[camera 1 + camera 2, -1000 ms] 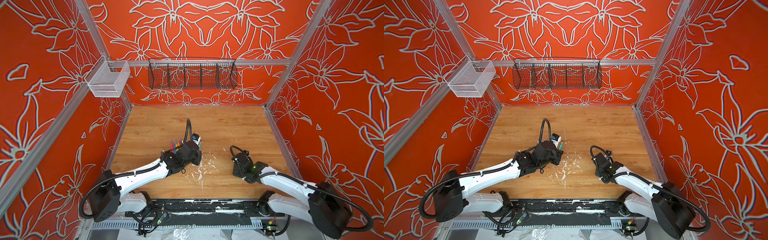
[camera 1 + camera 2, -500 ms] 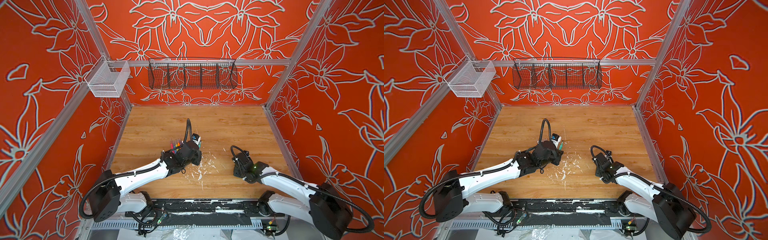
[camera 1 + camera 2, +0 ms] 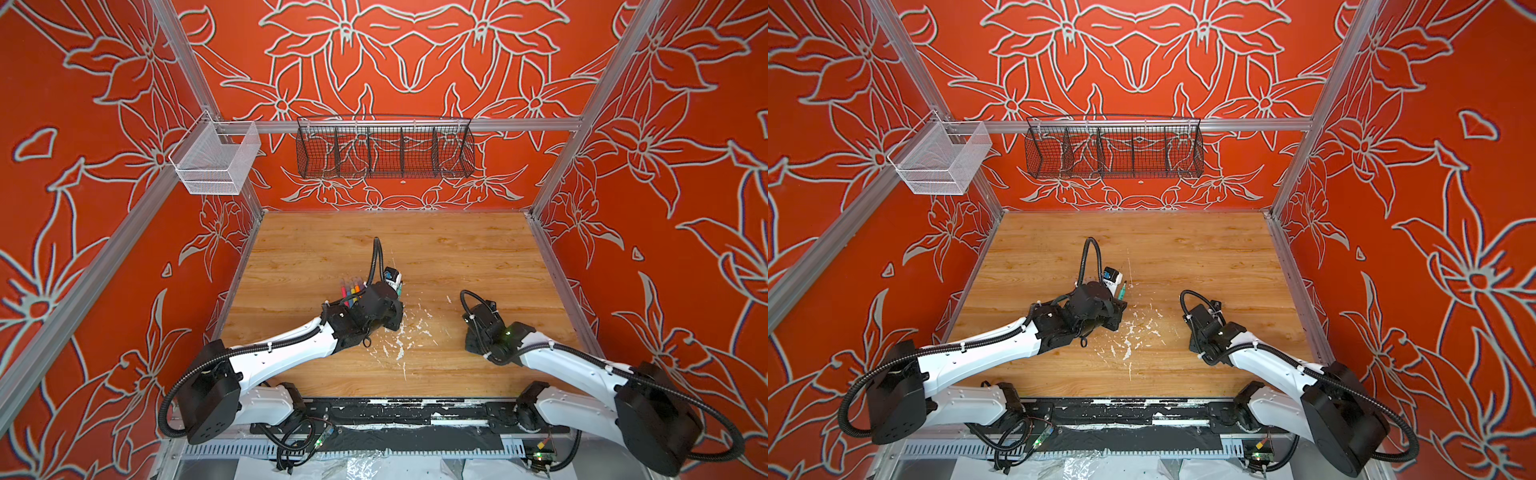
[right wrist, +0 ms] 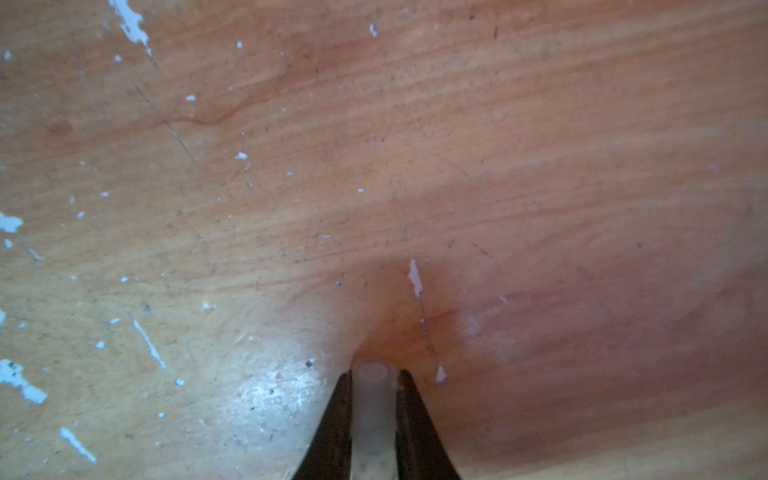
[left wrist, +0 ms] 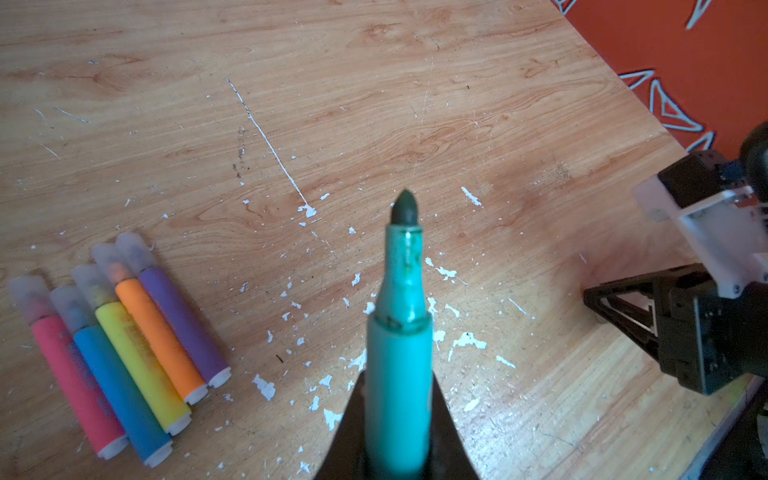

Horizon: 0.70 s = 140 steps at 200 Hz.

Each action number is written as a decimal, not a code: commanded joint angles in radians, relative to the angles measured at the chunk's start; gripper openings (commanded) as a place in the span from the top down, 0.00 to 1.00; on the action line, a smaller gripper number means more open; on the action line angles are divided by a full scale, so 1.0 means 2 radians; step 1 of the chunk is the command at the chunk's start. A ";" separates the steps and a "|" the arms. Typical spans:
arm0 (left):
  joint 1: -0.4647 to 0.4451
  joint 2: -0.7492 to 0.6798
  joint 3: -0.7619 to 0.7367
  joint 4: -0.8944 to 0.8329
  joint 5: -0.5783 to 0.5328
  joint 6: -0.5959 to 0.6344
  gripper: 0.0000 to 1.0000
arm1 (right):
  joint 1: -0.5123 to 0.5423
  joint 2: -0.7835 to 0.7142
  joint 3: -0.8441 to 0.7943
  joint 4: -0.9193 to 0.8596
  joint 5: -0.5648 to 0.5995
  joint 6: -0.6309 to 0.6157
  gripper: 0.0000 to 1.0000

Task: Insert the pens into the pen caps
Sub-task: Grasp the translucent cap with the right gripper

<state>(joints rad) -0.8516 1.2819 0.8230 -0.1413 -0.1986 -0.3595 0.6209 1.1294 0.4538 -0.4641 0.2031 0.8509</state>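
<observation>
Over table: left gripper holds green pen (uncapped), right gripper cap.

Coloured pens lie on the table beside the left arm.

**Left wrist view:** the green pen ran off the lower edge, its rear end unseen. The left hand clamping it showed only two dark finger wedges, cut by the same edge.

**Right wrist view:** the clear cap and the right hand pinching it were likewise cut at the lower edge. Whether the cap touched the surface could not be told.

**Both top views:** the right hand's fingertips and the cap lay hidden beneath its own wrist. In a top view the capped pens showed only as small coloured ends behind the left arm.
</observation>
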 commanded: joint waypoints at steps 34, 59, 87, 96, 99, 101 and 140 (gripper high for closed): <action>0.001 -0.002 0.012 0.000 0.003 -0.003 1.00 | 0.001 0.000 -0.020 -0.016 -0.037 0.004 0.87; 0.001 -0.001 0.010 0.002 0.008 -0.004 1.00 | 0.001 -0.019 -0.024 -0.013 -0.042 0.003 0.89; 0.001 -0.007 0.002 0.021 0.038 0.002 1.00 | 0.001 -0.063 -0.018 -0.014 -0.046 0.004 0.90; 0.001 -0.011 -0.001 0.028 0.046 0.005 1.00 | 0.000 -0.082 -0.014 -0.015 -0.046 0.003 0.90; 0.001 -0.012 -0.003 0.030 0.049 0.005 1.00 | 0.000 -0.089 -0.012 -0.015 -0.046 0.003 0.90; 0.001 -0.013 -0.004 0.031 0.050 0.006 1.00 | 0.000 -0.094 -0.011 -0.015 -0.046 0.003 0.90; 0.000 -0.033 -0.021 0.058 0.086 0.017 1.00 | 0.003 -0.173 0.010 0.009 -0.054 0.009 0.91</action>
<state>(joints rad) -0.8516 1.2560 0.8040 -0.0875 -0.0944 -0.3523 0.6216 0.8516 0.4316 -0.4732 0.1184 0.8501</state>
